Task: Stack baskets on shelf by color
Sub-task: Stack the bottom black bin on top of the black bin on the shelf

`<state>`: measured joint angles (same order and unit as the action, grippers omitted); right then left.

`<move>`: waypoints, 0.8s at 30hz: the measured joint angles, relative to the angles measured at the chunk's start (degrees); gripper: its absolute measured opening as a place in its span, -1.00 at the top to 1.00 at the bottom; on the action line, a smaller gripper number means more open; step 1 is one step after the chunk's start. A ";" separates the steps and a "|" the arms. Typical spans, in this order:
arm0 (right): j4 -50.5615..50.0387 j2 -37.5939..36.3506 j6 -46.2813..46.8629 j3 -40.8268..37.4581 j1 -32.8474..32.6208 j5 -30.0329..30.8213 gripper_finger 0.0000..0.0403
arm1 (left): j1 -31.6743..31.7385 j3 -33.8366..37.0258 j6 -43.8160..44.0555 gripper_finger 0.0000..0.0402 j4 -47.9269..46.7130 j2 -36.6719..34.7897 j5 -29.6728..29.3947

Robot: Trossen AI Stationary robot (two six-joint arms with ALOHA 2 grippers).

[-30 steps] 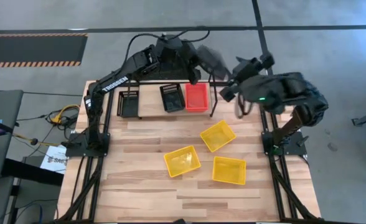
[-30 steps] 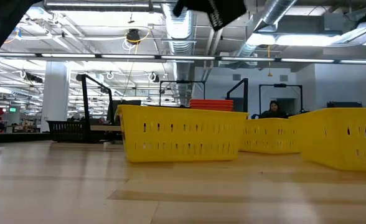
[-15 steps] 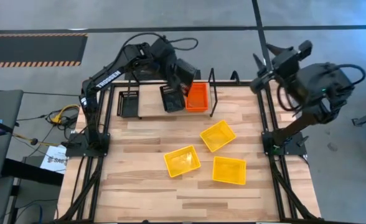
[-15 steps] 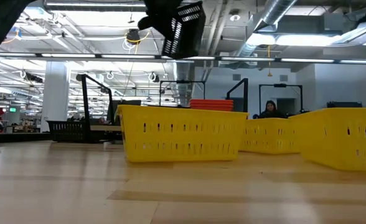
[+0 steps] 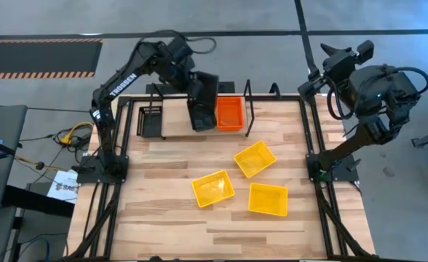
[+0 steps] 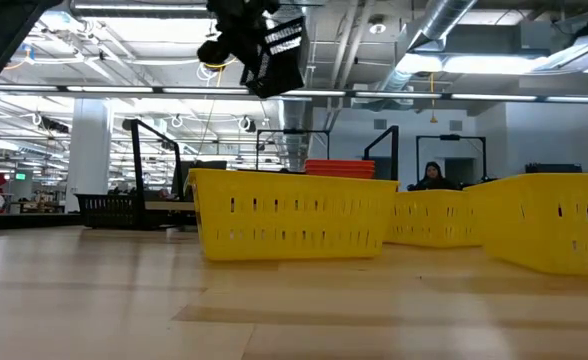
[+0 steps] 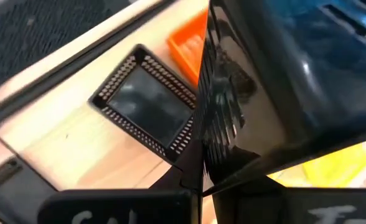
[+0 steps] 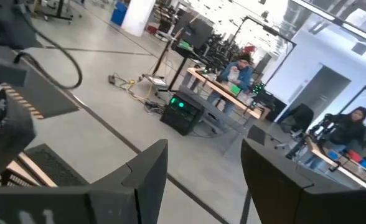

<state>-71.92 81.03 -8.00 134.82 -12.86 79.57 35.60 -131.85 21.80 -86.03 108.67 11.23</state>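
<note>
My left gripper (image 5: 191,78) is shut on a black basket (image 5: 205,87) and holds it in the air over the far shelf (image 5: 174,132). Under it a second black basket (image 7: 147,104) rests on the shelf board, with a red-orange basket (image 5: 229,113) beside it and another black basket (image 5: 150,120) at the shelf's left end. Three yellow baskets (image 5: 254,158) (image 5: 213,188) (image 5: 267,199) stand on the tabletop. My right gripper (image 5: 341,54) is open and raised beyond the table's far right corner, touching nothing. My left gripper pinches one mesh side wall of the black basket (image 7: 215,134) between its two fingers, which slant down from the far side. The basket is lifted clear, tilted steeply, high above the shelf (image 6: 279,52).
Upright black wire loops (image 5: 248,93) stand at the shelf's right end, close to the red-orange basket. The strip along the tabletop's near edge is bare wood. In the low view the yellow baskets (image 6: 289,215) stand in front of the shelf. People sit at desks in the room behind.
My left gripper has carried the black basket toward the table's left along the shelf, from over the red-orange basket to over the black one, tipping downward and rolling, so the basket has turned. My right gripper has drawn back toward the far right corner and risen.
</note>
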 joint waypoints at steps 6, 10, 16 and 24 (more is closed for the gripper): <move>0.12 0.50 0.00 0.00 0.27 -0.24 -0.11 | 4.17 0.44 8.87 1.00 0.41 0.06 1.03; 0.40 0.73 0.03 0.02 0.28 -0.22 -0.11 | 4.80 4.85 13.48 1.00 -0.94 0.21 2.82; 0.29 1.19 0.44 0.00 0.26 -0.24 -0.11 | 2.74 17.33 14.51 1.00 2.29 0.34 4.87; 0.13 2.48 0.51 0.02 0.26 -0.48 -0.11 | 1.87 27.29 19.08 1.00 17.06 0.23 11.69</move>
<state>-71.79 83.51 -7.49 134.85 -12.60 79.10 37.47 -104.56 40.87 -68.97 108.90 22.93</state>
